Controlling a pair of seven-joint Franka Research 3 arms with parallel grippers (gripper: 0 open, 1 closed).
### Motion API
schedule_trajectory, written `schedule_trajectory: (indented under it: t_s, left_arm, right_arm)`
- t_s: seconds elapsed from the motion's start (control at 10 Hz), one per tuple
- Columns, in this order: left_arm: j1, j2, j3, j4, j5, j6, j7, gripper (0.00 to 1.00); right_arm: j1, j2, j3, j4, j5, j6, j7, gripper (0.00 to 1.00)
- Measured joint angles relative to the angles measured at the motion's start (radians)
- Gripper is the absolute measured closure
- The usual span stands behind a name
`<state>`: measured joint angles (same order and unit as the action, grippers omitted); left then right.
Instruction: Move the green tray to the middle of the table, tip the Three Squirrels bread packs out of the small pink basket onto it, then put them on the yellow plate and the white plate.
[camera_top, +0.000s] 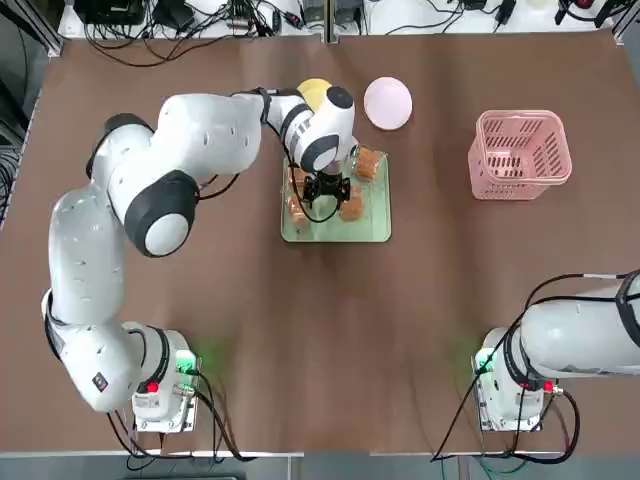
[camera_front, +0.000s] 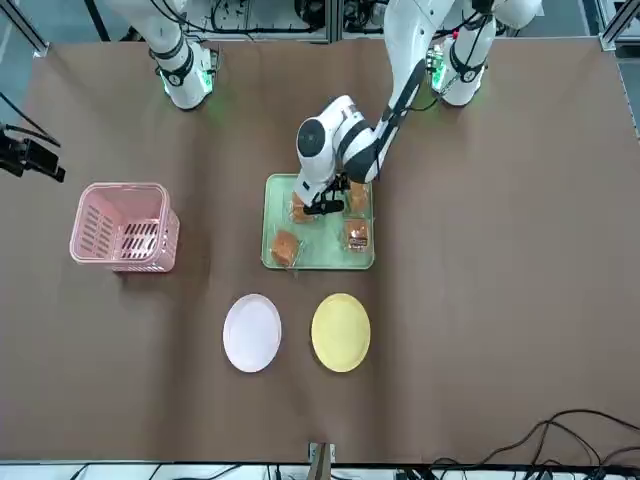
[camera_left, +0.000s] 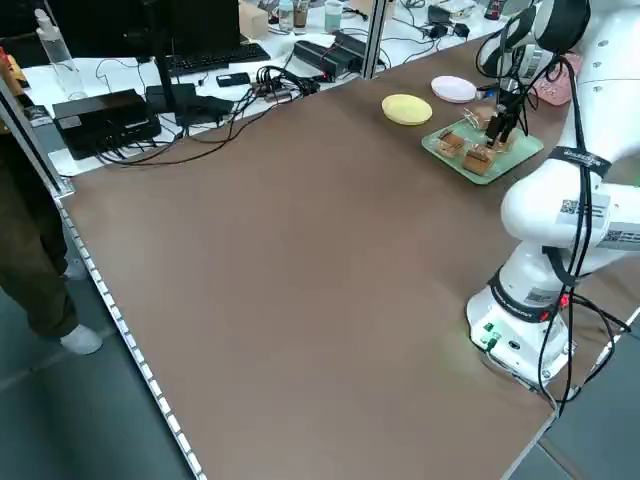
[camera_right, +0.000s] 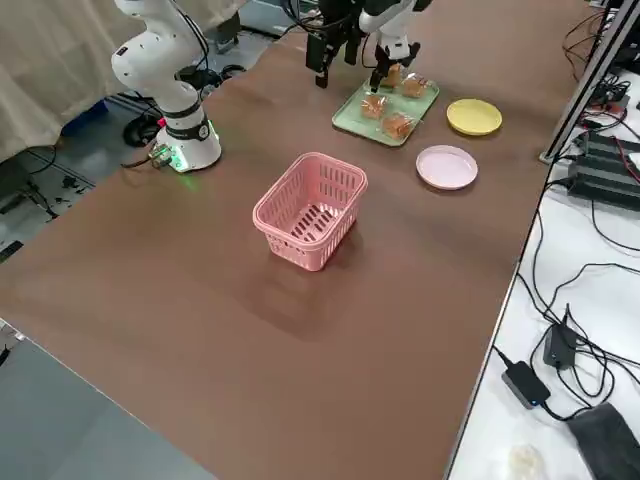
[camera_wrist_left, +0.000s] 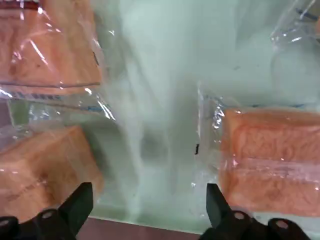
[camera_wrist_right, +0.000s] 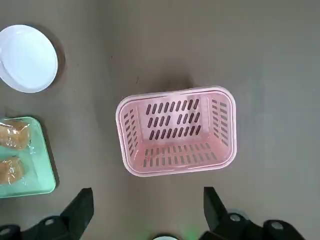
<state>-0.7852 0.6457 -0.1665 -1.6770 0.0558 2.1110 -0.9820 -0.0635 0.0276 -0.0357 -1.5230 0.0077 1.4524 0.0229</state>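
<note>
Four Three Squirrels bread packs (camera_front: 356, 235) lying loose on the green tray (camera_top: 372, 231), itself set at the middle of the table (camera_top: 200, 330). Tipping evidently done: small pink basket (camera_top: 520, 155) upright and empty, well off toward the robot's right. Yellow plate (camera_front: 341, 332) and white plate (camera_front: 251, 333) bare, side by side just beyond the tray's far edge, yellow toward the robot's left.

Directly over the tray, low among the packs, left gripper (camera_top: 328, 190), fingers spread wide, nothing between them. In the left wrist view, bare tray floor (camera_wrist_left: 160, 100) between the fingertips (camera_wrist_left: 218, 210), one pack (camera_wrist_left: 272, 160) just outside one finger, two more (camera_wrist_left: 47, 172) beyond the other. Deciding relation, then: no pack centred in the gap yet; nearest candidate offset sideways, long side running across rather than along the line of approach. Probably a small sideways shift before closing, else a pinch on crinkled wrapper edge only, or on nothing.

Right gripper (camera_wrist_right: 145, 220) parked high near its own base, also wide open and empty, looking down on the basket; far from the tray. Left arm plainly the nearer, and nearer to the plates as well.
</note>
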Motion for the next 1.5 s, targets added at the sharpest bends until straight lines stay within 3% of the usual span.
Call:
schedule_trajectory:
  t_s: [0.4, 0.7, 1.1, 1.5]
  left_arm:
    - [-0.027, 0.010, 0.011, 0.004, 0.009, -0.018, -0.002, 0.00]
    - [-0.105, 0.056, 0.084, 0.073, 0.009, -0.018, -0.022, 0.00]
    - [-0.115, 0.105, 0.089, 0.165, 0.009, -0.030, -0.047, 0.00]
    - [-0.139, 0.118, 0.089, 0.197, 0.008, -0.034, -0.080, 0.00]
  right_arm:
    - [0.000, 0.000, -0.001, 0.000, 0.000, -0.001, 0.000, 0.03]
    - [-0.001, 0.000, -0.001, 0.000, 0.000, -0.001, 0.001, 0.03]
    - [-0.001, 0.000, -0.002, 0.000, 0.000, -0.001, 0.001, 0.03]
    - [-0.002, 0.000, -0.002, 0.000, 0.000, -0.001, 0.002, 0.03]
